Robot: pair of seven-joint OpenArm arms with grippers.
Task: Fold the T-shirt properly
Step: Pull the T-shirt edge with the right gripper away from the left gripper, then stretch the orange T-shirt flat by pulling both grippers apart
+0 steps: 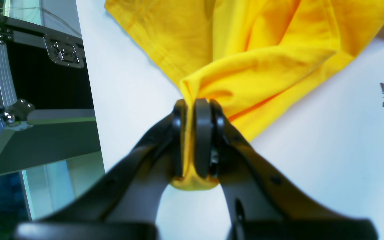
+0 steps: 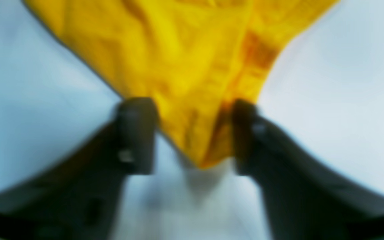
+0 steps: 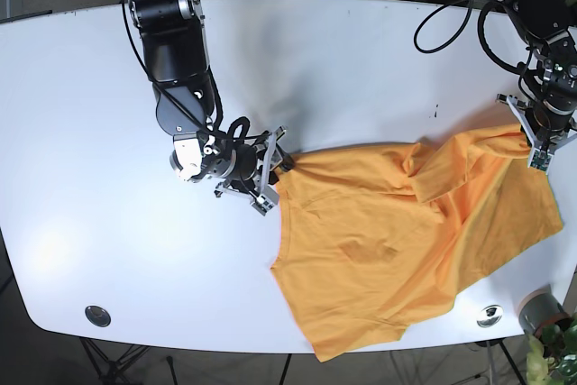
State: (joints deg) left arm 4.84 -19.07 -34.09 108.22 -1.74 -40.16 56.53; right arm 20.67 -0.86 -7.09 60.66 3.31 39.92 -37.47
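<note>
We are looking down on a crumpled yellow-orange cotton T-shirt (image 3: 406,241) lying on the right half of a white oval bench (image 3: 343,51), its lower hem reaching the near edge and its right side close to the bench's right end.

The left gripper (image 1: 190,133) is sitting at the shirt's upper right corner, its arm reaching down from the far right of the base view with the wrist slanting down at an angle. Its jaws are pressed together and pinching a bunched fold of the yellow fabric, which is squeezing out beneath the black fingers (image 1: 202,136) in the left wrist view. Beside the bench in that view, a black flight case with metal corners (image 1: 38,100) is standing on the floor.

The right gripper (image 2: 192,133) is lying low and tilted about halfway at the shirt's upper left corner, its dark arm coming down from the top left and bending toward the cloth. Its jaws are spread, with a pointed corner of the fabric lying between the two fingers (image 2: 135,133); the right wrist view is blurred, so we cannot tell whether either finger is touching the cloth.
</note>
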